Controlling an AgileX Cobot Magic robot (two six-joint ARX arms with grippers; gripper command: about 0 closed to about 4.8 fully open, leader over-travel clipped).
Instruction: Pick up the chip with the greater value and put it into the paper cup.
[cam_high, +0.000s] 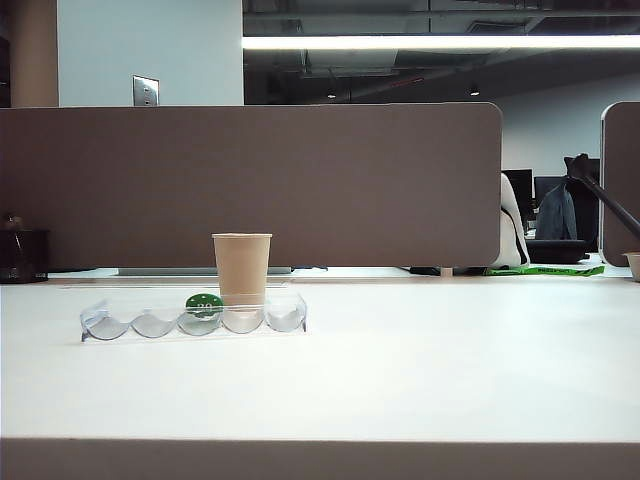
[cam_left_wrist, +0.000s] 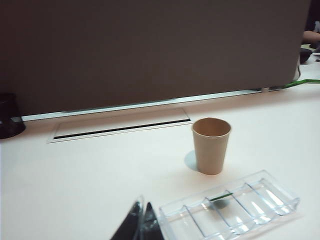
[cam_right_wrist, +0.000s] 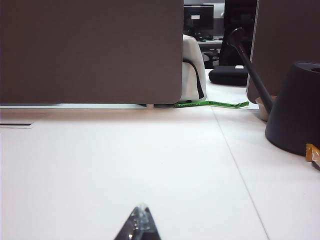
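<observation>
we read the exterior view from left to right. the clear plastic chip tray (cam_high: 193, 321) lies on the left part of the white table (cam_high: 420, 370), and a green chip (cam_high: 204, 305) marked "20" stands on edge in one of its middle slots. the paper cup (cam_high: 241, 268) stands upright just behind the tray, toward its right half. the chip with the greater value is not visible in any view; we cannot tell where it lies, and it may be hidden inside the paper cup. neither arm appears in the exterior view. in the left wrist view the left gripper (cam_left_wrist: 141, 223) shows only its tips, drawn together, just beside the near end of the tray. in the right wrist view the right gripper (cam_right_wrist: 139, 226) is closed with nothing between its tips, over bare table well apart from the tray. we judge the job to be seemingly done. to end it well, we keep both arms clear and avoid the green chip.
</observation>
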